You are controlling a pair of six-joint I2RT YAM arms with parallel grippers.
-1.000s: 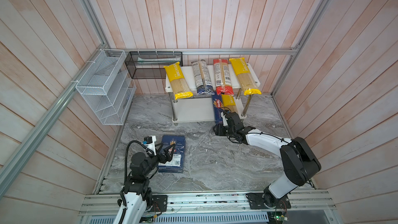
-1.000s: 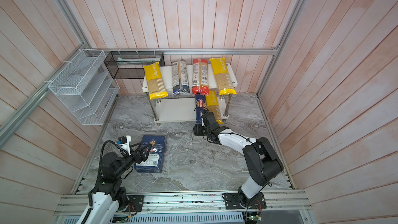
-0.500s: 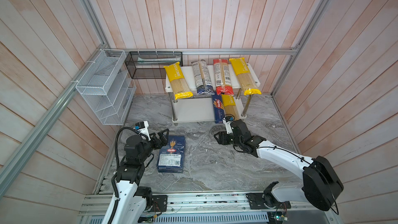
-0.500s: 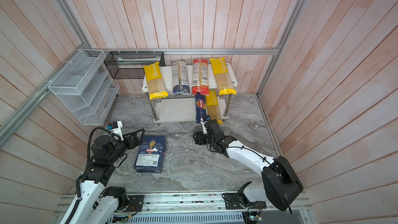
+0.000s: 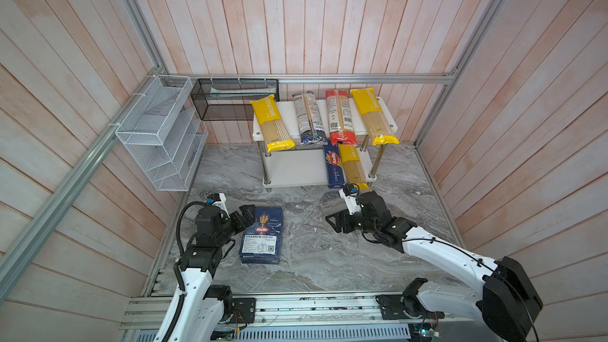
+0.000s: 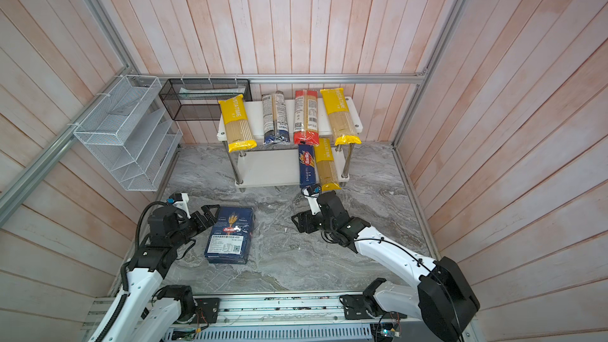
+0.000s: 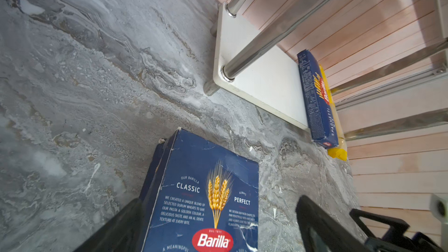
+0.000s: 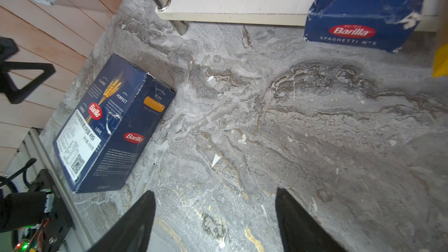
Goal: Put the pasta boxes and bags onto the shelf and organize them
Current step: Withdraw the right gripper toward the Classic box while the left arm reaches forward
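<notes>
Five bags (image 5: 339, 116), one narrow box (image 5: 334, 166) on the shelf (image 5: 292, 167); one wide box (image 5: 262, 235) off it — left claw (image 5: 248, 217), right claw (image 5: 334, 223) released.

Bright, even light is coming down from overhead, casting only soft shadows beneath the shelf (image 5: 296, 167) ahead of both pairs of jaws. Chrome posts (image 7: 257, 52) beyond the left gripper (image 7: 220, 200) are catching glare. Its fingers (image 7: 121, 226) are blurring out of focus close to the lens, and wall planks (image 5: 98, 44) are bowing toward the edges in both top views.
</notes>
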